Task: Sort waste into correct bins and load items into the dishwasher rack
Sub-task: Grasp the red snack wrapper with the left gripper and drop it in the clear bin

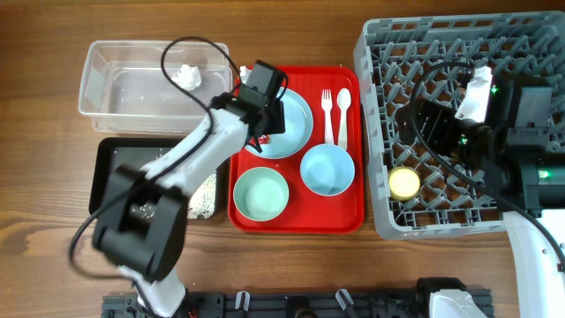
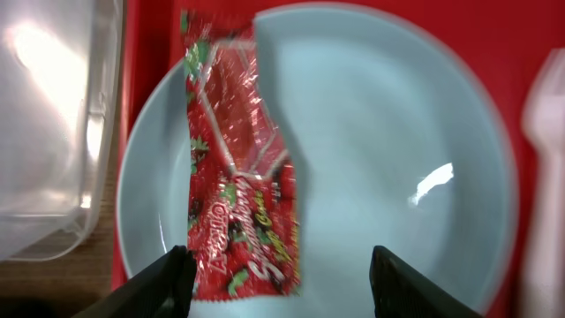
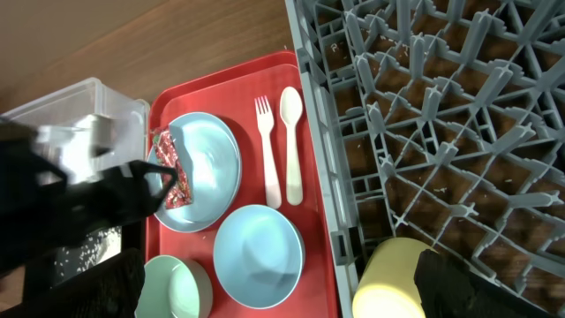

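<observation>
Wrapper: the red snack wrapper (image 2: 237, 168) lies flat on the left half of the light blue plate (image 2: 388, 132), which sits on the red serving tray (image 1: 296, 218).
Left pincer: the left gripper (image 2: 282, 287) hovers over the plate with its jaws apart. The wrapper's lower end is close to the left finger, not centred in the gap.
Main risk: if I drop straight down, I expect that finger to land on the foil and pin it, so closing would catch nothing.
Second risk: thin film on a glossy plate gives little to bite. The tips may skate, or nudge the plate toward the white plastic fork (image 1: 327, 115) and spoon (image 1: 343, 113).
Bin risk: the clear tub (image 1: 115, 88) holds the crumpled tissue (image 1: 187, 75) and the black tray (image 1: 115, 159) holds rice scraps (image 1: 205, 196). A loose pinch could shed the wrapper into the wrong one.
Right pincer: the right gripper (image 3: 281, 290) is spread open over the dishwasher rack (image 1: 441, 53), gripping nothing.
Cup: the yellow cup (image 1: 404, 183) stands in the rack close below that gripper, so a careless move could knock it.
</observation>
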### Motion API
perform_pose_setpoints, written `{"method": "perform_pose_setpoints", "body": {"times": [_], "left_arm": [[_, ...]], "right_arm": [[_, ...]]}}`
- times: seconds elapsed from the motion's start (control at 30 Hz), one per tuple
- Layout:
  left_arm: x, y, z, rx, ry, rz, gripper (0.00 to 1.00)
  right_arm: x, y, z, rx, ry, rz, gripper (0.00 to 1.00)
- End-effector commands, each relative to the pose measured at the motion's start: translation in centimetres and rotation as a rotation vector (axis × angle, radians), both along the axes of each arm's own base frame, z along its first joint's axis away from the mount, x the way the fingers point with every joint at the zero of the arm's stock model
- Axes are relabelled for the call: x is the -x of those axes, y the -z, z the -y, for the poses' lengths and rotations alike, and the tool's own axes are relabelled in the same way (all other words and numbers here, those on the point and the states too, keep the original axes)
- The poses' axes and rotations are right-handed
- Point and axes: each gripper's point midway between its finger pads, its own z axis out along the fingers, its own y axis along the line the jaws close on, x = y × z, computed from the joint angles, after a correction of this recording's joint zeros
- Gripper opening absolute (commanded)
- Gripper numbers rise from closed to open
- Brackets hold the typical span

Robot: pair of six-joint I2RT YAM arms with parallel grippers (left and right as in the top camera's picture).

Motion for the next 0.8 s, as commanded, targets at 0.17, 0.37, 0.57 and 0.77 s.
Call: {"method": "perform_pose_setpoints", "body": {"times": [0.17, 0.37, 0.57, 0.77], "left_arm": [[-0.5, 5.5, -0.4, -0.041, -0.067, -0.066, 0.61], [-0.4, 5.7, 0.2, -0.023, -0.055, -0.075, 0.04], [-1.6, -0.9, 1.8, 0.078, -0.028, 0.004, 0.04], [-2.7, -10.4, -0.4, 0.064, -0.031, 0.193, 0.04]], "right_arm": [[0.2, -0.6, 0.0, -0.006, 0.01, 0.017, 1.0], [0.2, -0.6, 0.0, -0.006, 0.01, 0.017, 1.0], [0.3, -0.6, 0.0, -0.007, 0.01, 0.013, 1.0], [0.3, -0.5, 0.0, -0.007, 0.011, 0.012, 1.0]]}}
